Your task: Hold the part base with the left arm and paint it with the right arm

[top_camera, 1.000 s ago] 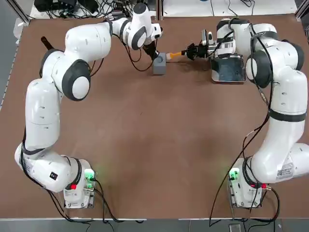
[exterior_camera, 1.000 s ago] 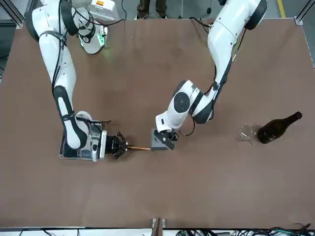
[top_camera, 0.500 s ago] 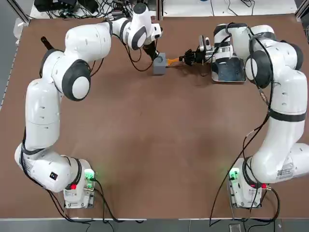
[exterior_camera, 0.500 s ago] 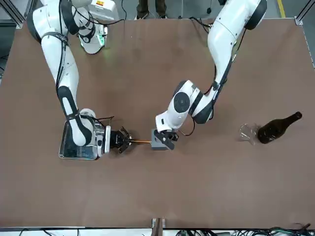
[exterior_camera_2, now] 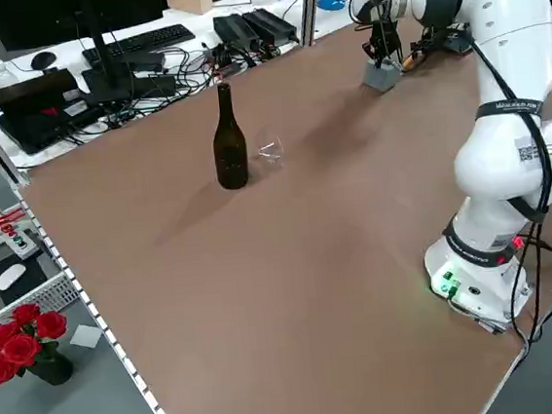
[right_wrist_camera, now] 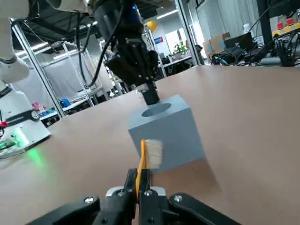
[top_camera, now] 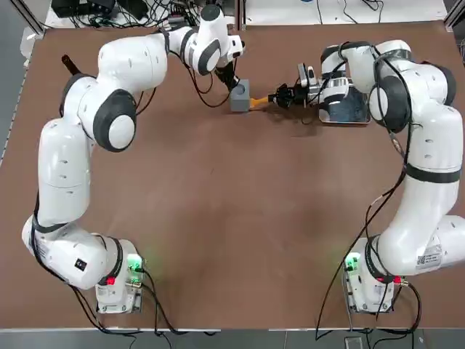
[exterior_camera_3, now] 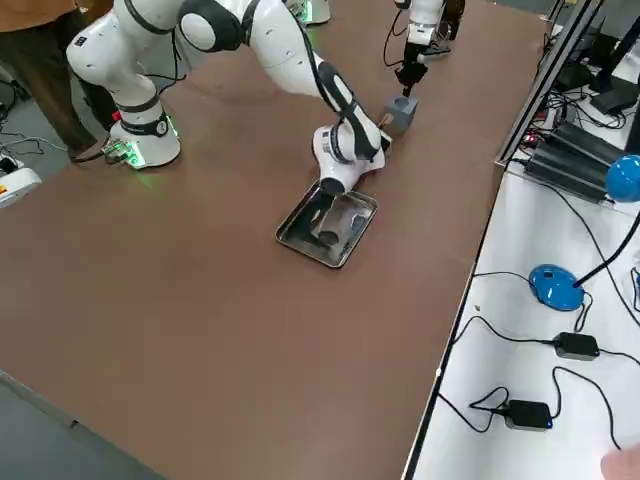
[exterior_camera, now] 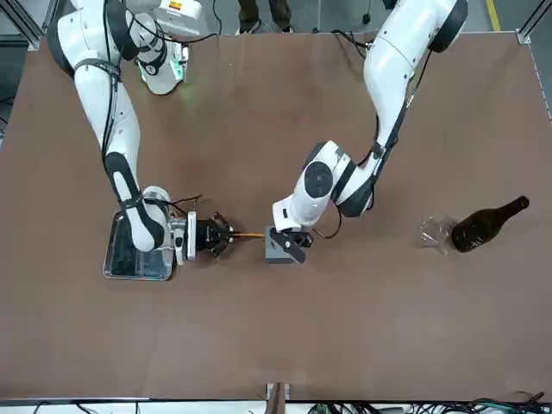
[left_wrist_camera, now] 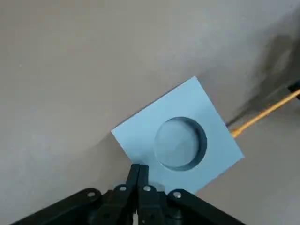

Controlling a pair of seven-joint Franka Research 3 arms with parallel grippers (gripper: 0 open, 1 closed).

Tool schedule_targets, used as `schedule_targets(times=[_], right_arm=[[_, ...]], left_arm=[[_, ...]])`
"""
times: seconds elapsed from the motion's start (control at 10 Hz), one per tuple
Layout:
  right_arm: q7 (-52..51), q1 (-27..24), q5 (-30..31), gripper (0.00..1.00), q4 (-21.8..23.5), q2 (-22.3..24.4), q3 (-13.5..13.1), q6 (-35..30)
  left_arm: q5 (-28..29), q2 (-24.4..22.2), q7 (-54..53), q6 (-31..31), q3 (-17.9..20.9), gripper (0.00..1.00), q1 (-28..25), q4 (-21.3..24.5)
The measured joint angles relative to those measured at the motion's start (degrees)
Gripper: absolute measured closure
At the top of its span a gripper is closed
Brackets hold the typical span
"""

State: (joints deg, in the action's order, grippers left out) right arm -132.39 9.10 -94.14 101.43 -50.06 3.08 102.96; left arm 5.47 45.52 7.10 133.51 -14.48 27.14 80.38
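The right hand (right_wrist_camera: 142, 176) is clamped on the brush (right_wrist_camera: 142, 161), at the far side of the tabletop (top_camera: 218, 218), right of the middle. The brush's pale bristles are up against the right side face of the part base (right_wrist_camera: 173, 136), or very near it; contact is hard to tell. The left hand (left_wrist_camera: 139, 169) has its fingers together, tips down on the block's top beside the round hole, so it looks pinned from above rather than gripped. The block sits upright on the tabletop, far and near the middle.

The holding and the approach seem done, and brushing appears under way on one side. No painted patch shows on the grey faces in view, so most of the coating is probably left. The metal tray (top_camera: 346, 109) lies farther right, the bottle (exterior_camera_2: 230, 148) far left.
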Motion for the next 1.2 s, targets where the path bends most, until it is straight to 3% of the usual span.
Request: schedule_targets(times=[0.8,1.2], right_arm=[[-1.9,-0.6,0.0,0.95,1.2,0.7,-1.5,-3.1],[-1.8,0.0,-0.3,0.95,0.9,1.7,-1.0,0.8]], left_arm=[[0.0,0.0,0.0,0.0,0.0,0.95,0.0,0.0],[0.0,0.0,0.0,0.0,0.0,0.95,0.4,-0.1]])
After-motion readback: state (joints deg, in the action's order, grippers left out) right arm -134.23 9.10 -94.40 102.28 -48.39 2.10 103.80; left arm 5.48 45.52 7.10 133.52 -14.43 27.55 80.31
